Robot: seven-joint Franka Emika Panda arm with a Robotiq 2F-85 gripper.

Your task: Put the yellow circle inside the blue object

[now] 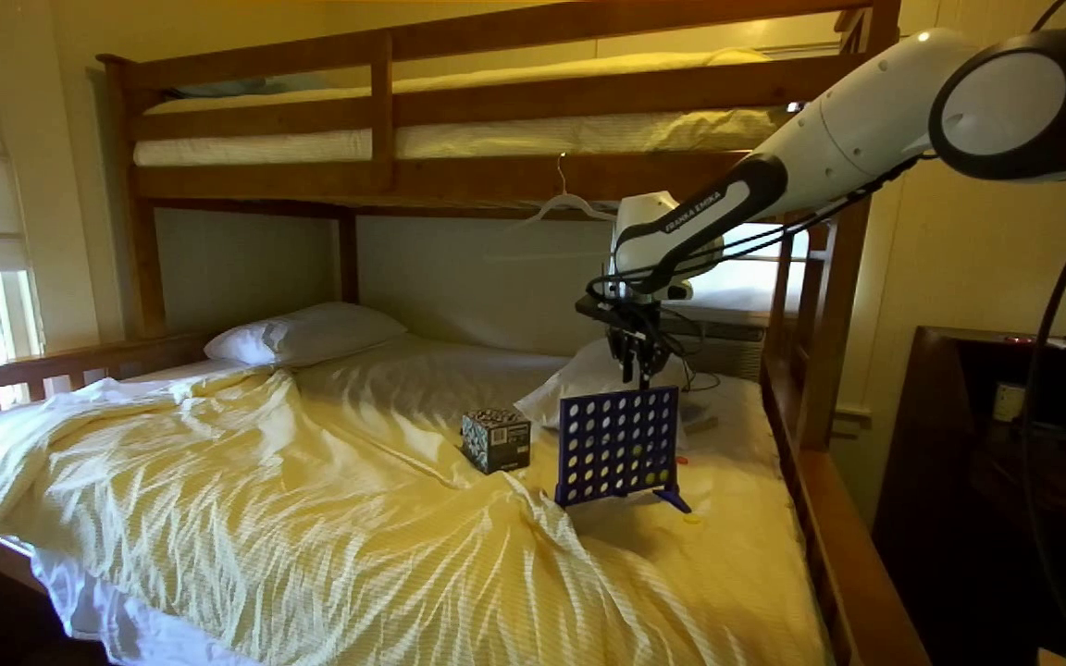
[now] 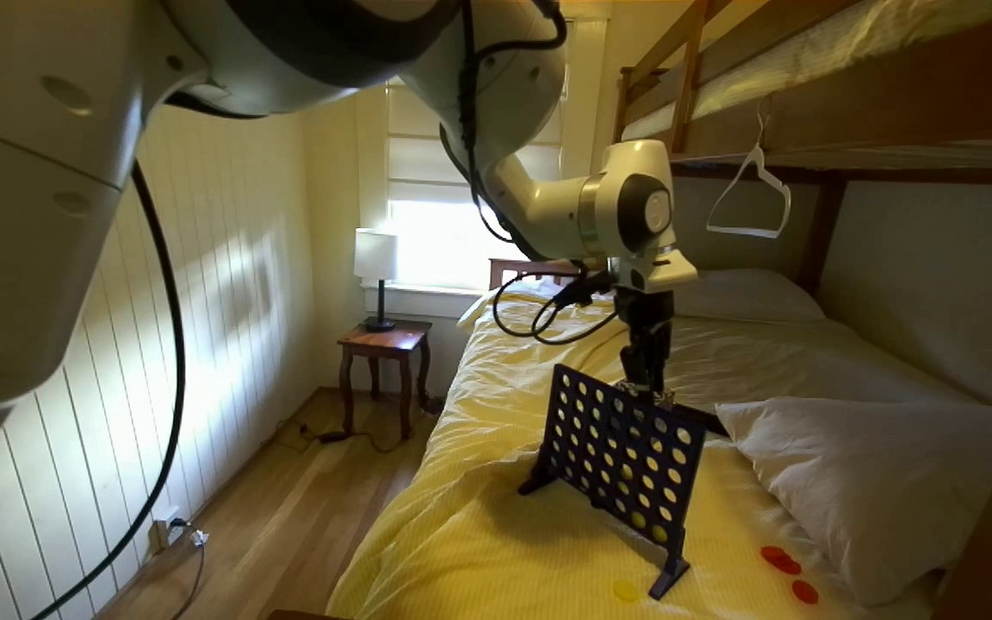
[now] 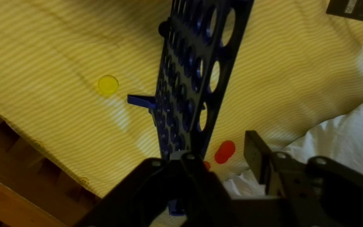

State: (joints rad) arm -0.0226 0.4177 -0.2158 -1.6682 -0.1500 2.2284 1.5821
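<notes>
"Fingers (image 3: 257, 154) foremost; gripping anything?"

"Nothing. My jaws stand apart at the top of the blue board (image 1: 612, 446)."

"How far along?"

"Yellow discs (image 2: 660, 534) show in its low holes, so I'd guess the placing done, retreat left. Another yellow disc (image 3: 108, 85) lies on the sheet (image 3: 58, 104) nearby; if that's the one meant, everything remains."

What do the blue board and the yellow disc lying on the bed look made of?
The blue board looks like rigid plastic, perhaps satin: soft sheen, uniform round holes. The yellow disc is probably smooth plastic: evenly coloured, crisp rim; gloss unclear.
</notes>
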